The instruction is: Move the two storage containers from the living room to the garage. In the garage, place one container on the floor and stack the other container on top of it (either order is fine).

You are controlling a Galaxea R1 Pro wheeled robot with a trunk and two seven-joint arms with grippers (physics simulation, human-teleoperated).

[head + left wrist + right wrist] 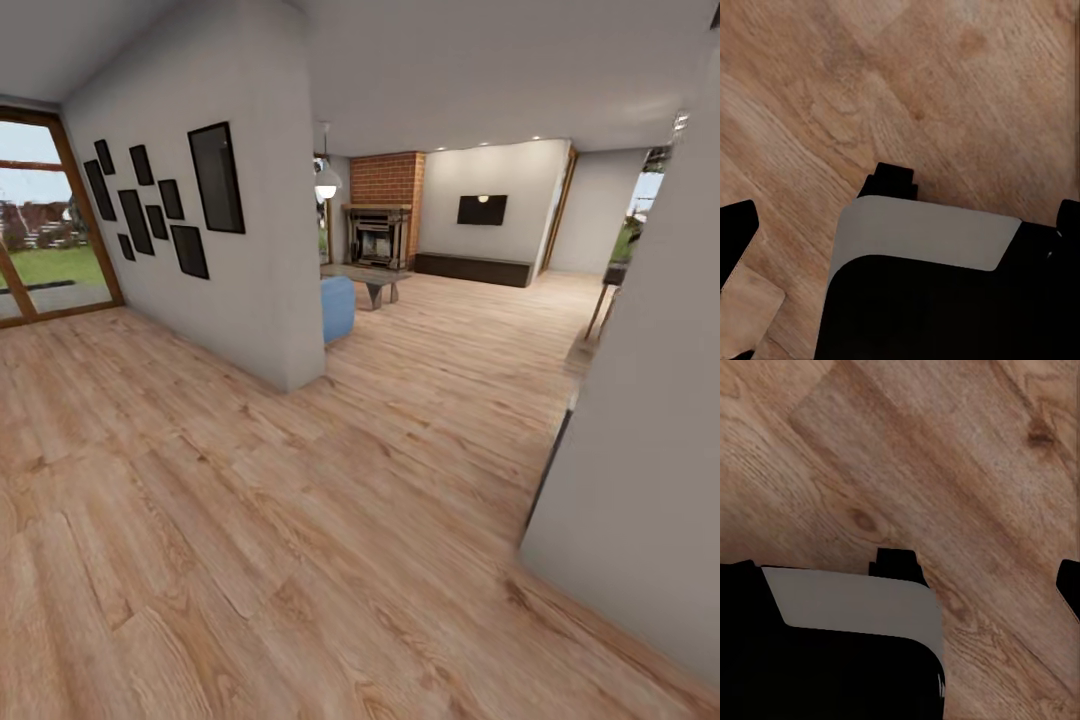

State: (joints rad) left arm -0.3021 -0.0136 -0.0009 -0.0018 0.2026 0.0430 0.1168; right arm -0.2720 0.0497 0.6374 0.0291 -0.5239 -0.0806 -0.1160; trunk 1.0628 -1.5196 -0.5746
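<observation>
The two storage containers are out of view, and so is the garage. Ahead in the head view lies the living room (470,300), with a blue sofa end (338,308), a black TV (482,209) and a dark bench (472,268). In the left wrist view, my left gripper (904,217) hangs over wood planks, its dark fingers (736,225) wide apart at the frame's edges, holding nothing. My right gripper (902,574) is likewise open and empty over the planks, above the robot's grey and black base (847,600).
A cream wall with black picture frames (160,205) juts out on the left and ends at a corner (300,375). Another wall (650,450) stands close on the right. A glass door (40,240) is at far left. Light wood flooring (300,520) runs between them toward a brick fireplace (383,215).
</observation>
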